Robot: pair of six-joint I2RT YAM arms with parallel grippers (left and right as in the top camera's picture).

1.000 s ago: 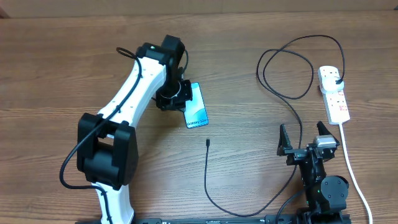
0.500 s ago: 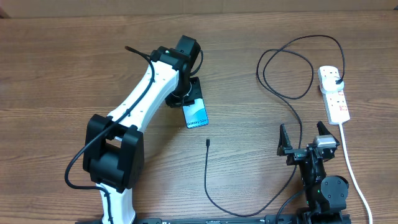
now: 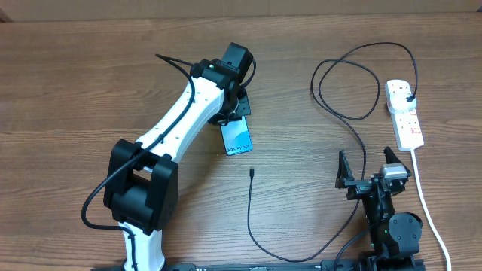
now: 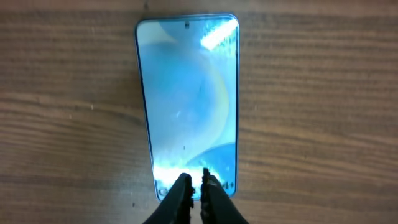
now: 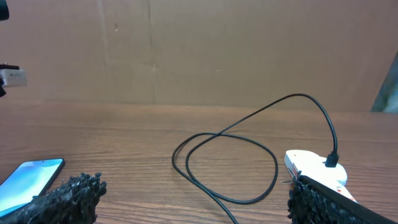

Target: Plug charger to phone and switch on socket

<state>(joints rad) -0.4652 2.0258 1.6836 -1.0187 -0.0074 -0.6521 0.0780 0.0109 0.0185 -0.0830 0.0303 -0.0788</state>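
The phone (image 3: 238, 138) lies flat on the wood table, its light blue screen up, and fills the middle of the left wrist view (image 4: 186, 93). My left gripper (image 3: 235, 111) hovers over the phone's far end with its fingers (image 4: 194, 183) shut and empty. The charger's black cable (image 3: 251, 207) lies loose with its connector tip (image 3: 251, 172) just below the phone, apart from it. Its black plug (image 3: 407, 95) sits in the white socket strip (image 3: 405, 120) at the right. My right gripper (image 3: 367, 167) is wide open and empty (image 5: 196, 205), near the table's front edge.
The cable makes a big loop (image 3: 346, 83) between the phone and the socket strip, also seen in the right wrist view (image 5: 224, 168). The strip's white cord (image 3: 425, 203) runs down the right edge. A brown cardboard wall (image 5: 199, 50) stands behind the table.
My left arm has swung right, carrying its shut gripper from the phone's left side to over its far end. The phone, cable and right arm have not moved.
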